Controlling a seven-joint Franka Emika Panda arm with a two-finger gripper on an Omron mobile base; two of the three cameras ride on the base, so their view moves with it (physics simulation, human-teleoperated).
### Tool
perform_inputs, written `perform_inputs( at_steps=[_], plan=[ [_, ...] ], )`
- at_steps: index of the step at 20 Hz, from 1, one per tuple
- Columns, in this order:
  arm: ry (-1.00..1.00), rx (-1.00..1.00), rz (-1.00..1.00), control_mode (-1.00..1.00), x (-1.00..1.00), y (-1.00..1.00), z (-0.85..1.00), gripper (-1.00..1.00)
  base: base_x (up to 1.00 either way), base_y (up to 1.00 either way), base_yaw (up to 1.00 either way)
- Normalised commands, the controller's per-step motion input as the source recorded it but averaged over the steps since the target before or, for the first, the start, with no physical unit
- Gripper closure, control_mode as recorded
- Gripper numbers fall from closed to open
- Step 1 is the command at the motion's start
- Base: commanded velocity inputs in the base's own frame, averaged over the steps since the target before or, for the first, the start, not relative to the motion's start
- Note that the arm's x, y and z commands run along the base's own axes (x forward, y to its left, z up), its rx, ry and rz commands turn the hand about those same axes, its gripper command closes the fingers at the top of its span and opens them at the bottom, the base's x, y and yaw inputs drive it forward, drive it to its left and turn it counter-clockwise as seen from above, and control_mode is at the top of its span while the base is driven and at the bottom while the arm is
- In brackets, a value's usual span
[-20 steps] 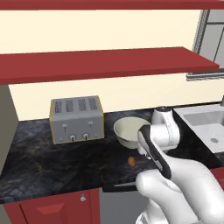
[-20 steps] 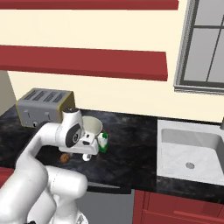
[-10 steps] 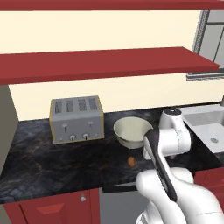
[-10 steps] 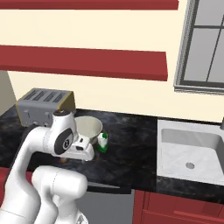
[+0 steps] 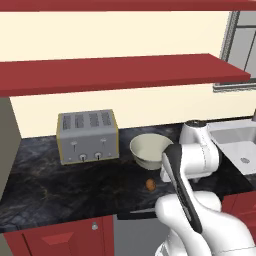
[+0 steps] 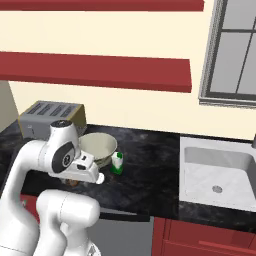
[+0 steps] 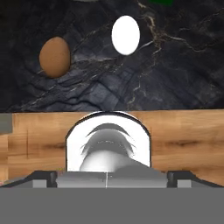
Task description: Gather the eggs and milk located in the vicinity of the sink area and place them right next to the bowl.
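Observation:
A small brown egg [image 7: 54,57] lies on the dark marble counter, also visible in front of the bowl [image 5: 150,184]. Beside it lies a white egg-shaped thing [image 7: 126,35]. The off-white bowl [image 6: 97,146] stands next to the toaster, and the milk carton [image 6: 117,162] with its green cap stands upright just right of the bowl. My gripper [image 7: 112,179] hangs above the counter's front edge, back from both eggs. It is open, with nothing between its dark tips. The sink [image 6: 217,170] lies far right.
A silver four-slot toaster [image 5: 87,136] stands left of the bowl against the wall. Red shelves [image 5: 125,72] run above the counter, and a window [image 6: 235,50] sits over the sink. Red cabinet fronts [image 5: 65,235] and wooden floor [image 7: 39,140] lie below the counter edge.
My hand has drawn back from the egg toward the counter's front edge, and the arm has swung over. The egg, milk and bowl stay where they were.

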Motion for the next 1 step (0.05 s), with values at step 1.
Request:
perform_inputs(
  at_steps=[1],
  plan=[
    [-0.06,0.0,-0.03,-1.0,0.0,0.49,0.0,-1.0,0.0,0.0,0.0]
  ],
)
